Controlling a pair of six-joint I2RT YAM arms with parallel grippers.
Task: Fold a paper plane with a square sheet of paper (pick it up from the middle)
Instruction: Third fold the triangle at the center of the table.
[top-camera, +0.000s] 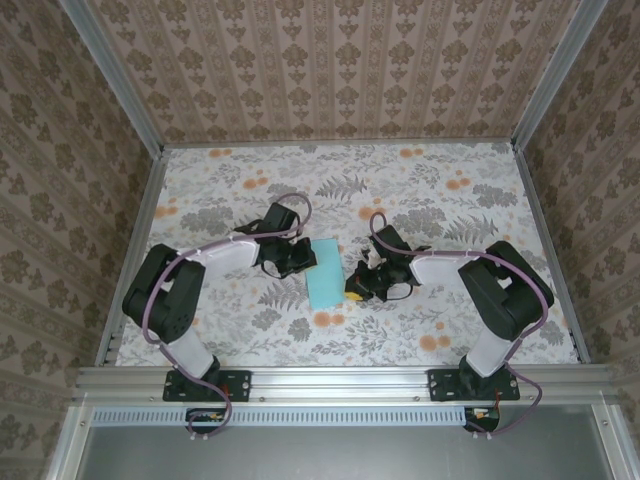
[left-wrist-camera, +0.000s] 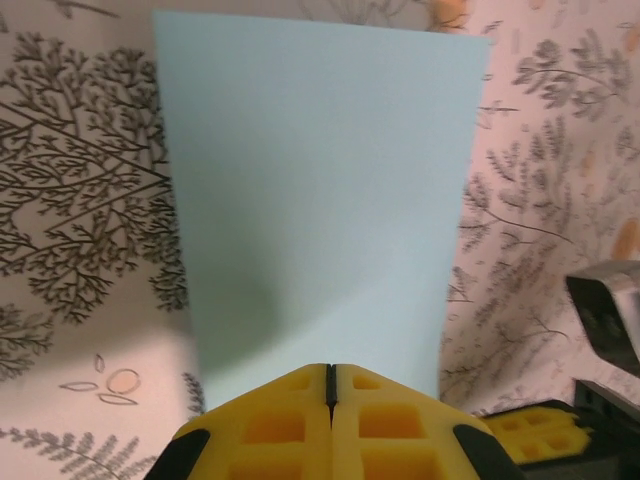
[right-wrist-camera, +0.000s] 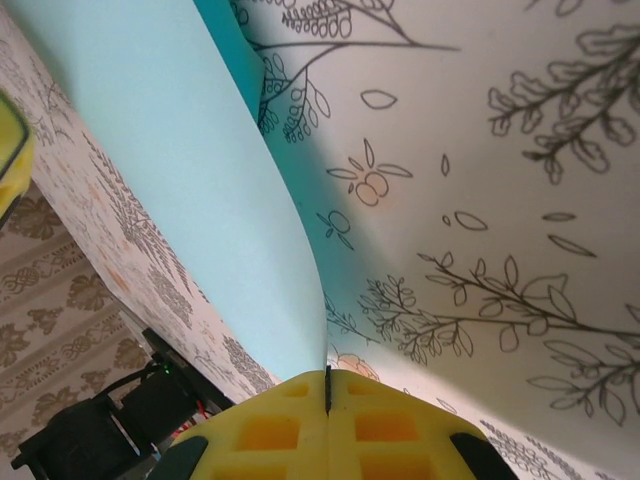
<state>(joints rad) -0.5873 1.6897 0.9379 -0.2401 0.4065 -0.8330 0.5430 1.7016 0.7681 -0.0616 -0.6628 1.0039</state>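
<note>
Tightly shut end effectors (left-wrist-camera: 329, 375) (right-wrist-camera: 327, 375) on paper (top-camera: 325, 272)

The square sheet of paper (top-camera: 325, 272), plain light turquoise, lies mid-worktop and shows from above as a narrow, slightly slanted strip. Its right edge rises off the worktop in a smooth curve, pinched in the closed jaws of the right gripper (right-wrist-camera: 327, 385). Its left edge meets the shut jaws of the left gripper (left-wrist-camera: 330, 385).

No legible text, labels, brands, numbers or signs
</note>
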